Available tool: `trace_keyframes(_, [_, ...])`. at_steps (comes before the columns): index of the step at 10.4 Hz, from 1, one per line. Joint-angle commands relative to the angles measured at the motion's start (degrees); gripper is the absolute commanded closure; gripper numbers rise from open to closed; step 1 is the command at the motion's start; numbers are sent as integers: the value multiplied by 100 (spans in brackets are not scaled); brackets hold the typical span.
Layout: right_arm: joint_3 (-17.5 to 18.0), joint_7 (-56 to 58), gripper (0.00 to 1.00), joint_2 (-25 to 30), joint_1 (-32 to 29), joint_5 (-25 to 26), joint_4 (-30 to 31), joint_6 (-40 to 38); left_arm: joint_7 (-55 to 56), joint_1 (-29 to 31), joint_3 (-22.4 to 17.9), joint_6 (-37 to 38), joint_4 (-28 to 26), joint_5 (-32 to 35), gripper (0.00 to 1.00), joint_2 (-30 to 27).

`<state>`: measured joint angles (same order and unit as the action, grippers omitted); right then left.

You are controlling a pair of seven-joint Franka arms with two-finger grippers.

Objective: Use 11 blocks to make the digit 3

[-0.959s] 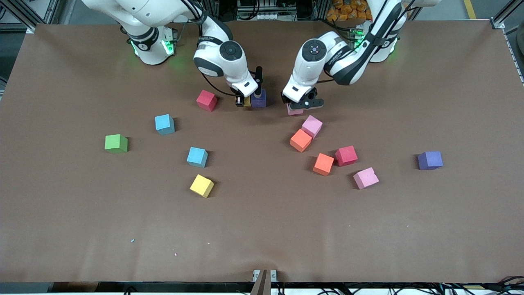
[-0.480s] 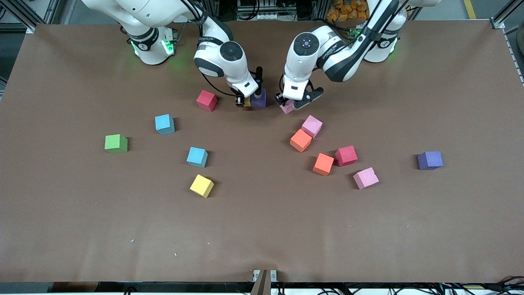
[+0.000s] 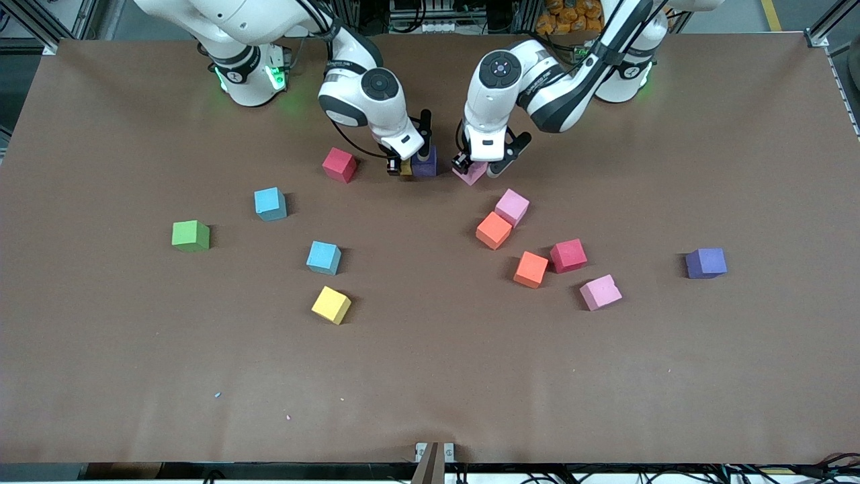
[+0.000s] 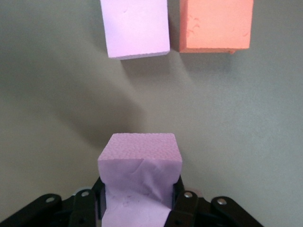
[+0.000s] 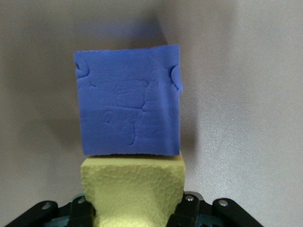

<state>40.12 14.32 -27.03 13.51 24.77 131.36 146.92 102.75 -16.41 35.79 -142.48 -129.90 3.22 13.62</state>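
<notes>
My right gripper [image 3: 405, 165] is shut on a yellow block [image 5: 133, 189], held low against a purple block [image 3: 425, 161] that rests on the table near the robots' bases. My left gripper [image 3: 478, 166] is shut on a pink block [image 4: 139, 161] well above the table, a short gap from the purple block [image 5: 129, 101] toward the left arm's end. Nearer the front camera than the held pink block [image 3: 470, 174] lie a second pink block [image 3: 512, 206] and an orange block [image 3: 494, 230], touching each other.
Loose on the table lie a red block [image 3: 338, 165], two light blue blocks [image 3: 270, 204] [image 3: 324, 257], a yellow block [image 3: 331, 304], an orange block [image 3: 531, 269], a red block [image 3: 568, 255], a pink block [image 3: 600, 292], a purple block [image 3: 705, 263] and a green cube [image 3: 191, 236].
My left gripper has carried the pink block toward the purple block and turned its wrist. The right gripper and its yellow block have stayed in place.
</notes>
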Motion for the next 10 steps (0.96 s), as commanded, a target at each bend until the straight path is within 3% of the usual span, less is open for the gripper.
trace_keyframes(1, [-13,-324,0,-171,73,116,-102,-32,210,15,24,115,70,-120,100,-18])
trace_keyframes(8, [-4,-342,0,30,-7,107,-102,-111,553,15,147,115,123,-120,100,-97])
trace_keyframes(10, [4,-290,0,223,-85,107,-102,-365,1218,15,147,115,123,-111,100,-36])
